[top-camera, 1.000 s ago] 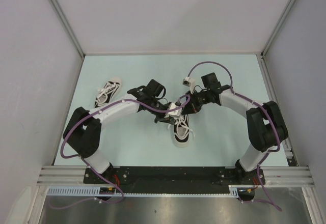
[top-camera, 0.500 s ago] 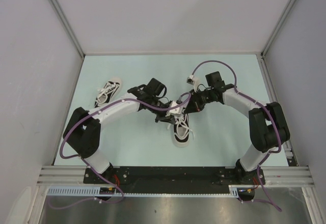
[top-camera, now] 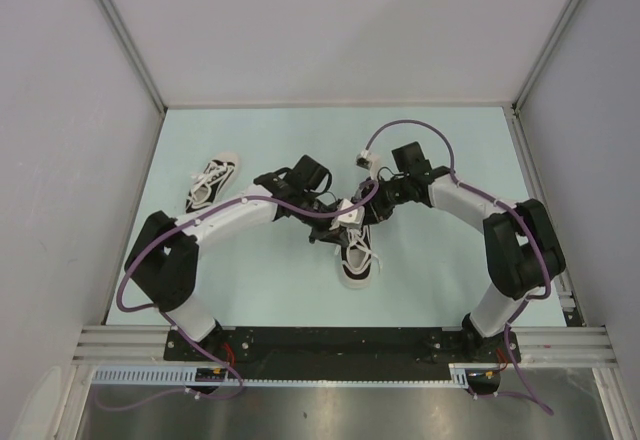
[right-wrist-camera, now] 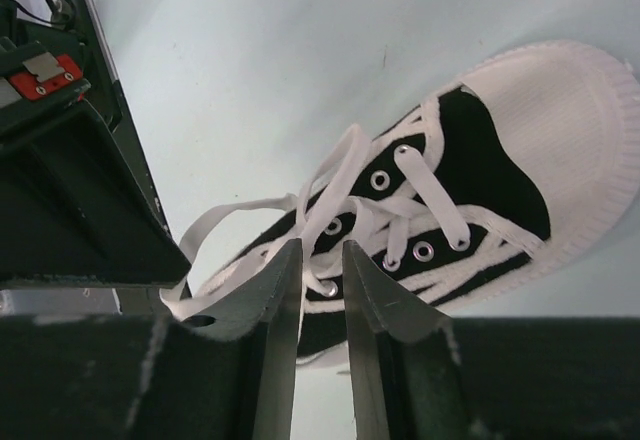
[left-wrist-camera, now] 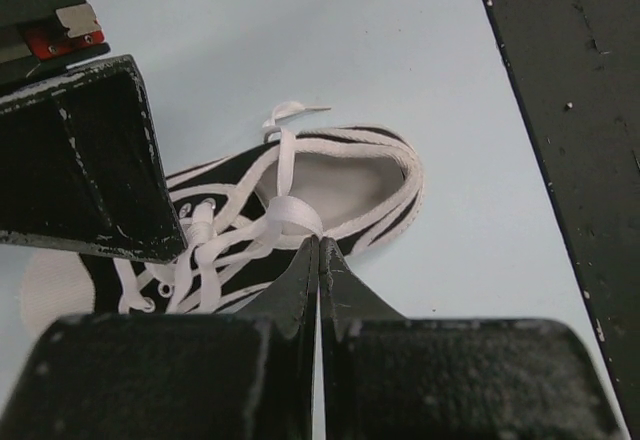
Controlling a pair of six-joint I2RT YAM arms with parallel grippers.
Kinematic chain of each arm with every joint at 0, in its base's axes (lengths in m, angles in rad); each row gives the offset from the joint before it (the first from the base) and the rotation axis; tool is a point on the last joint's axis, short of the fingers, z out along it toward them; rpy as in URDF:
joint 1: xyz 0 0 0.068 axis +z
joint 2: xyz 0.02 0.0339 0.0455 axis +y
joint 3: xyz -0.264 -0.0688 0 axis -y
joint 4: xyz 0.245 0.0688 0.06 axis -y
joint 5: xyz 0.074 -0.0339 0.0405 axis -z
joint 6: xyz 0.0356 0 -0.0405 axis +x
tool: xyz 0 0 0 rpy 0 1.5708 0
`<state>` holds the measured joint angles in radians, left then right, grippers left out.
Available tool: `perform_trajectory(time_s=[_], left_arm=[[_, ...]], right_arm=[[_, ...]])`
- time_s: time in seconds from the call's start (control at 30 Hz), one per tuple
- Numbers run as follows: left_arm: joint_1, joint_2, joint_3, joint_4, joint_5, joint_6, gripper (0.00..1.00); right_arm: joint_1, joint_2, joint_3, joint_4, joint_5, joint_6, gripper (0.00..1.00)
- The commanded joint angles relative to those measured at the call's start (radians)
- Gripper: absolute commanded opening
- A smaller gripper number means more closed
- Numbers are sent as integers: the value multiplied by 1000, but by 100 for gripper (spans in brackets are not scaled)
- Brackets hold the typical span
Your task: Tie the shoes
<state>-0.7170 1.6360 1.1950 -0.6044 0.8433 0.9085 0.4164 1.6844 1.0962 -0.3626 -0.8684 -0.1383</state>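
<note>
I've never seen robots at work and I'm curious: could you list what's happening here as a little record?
Centre shoe: laces loose, lying between both arms
Other shoe: off to the left, untouched
Left fingers: shut, pinching a white lace of the centre shoe
Right fingers: slightly apart over the centre shoe, nothing between them

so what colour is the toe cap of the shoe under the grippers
White toe cap, clearest in the right wrist view.
</note>
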Motion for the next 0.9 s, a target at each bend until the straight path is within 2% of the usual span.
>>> perform_trajectory(time_s=[0.0, 0.33, 0.47, 0.87], left_arm=[[-1, -38, -15, 11, 33, 30, 0], [-2, -28, -14, 8, 37, 53, 0], [-2, -28, -17, 9, 37, 59, 0], [-1, -22, -5, 8, 36, 64, 0]], right_arm=[[18, 20, 48, 39, 55, 3, 28], [-17, 11, 57, 21, 46, 19, 28], [-47, -3, 59, 39, 8, 43, 32], [-5, 27, 67, -12, 51, -6, 31]])
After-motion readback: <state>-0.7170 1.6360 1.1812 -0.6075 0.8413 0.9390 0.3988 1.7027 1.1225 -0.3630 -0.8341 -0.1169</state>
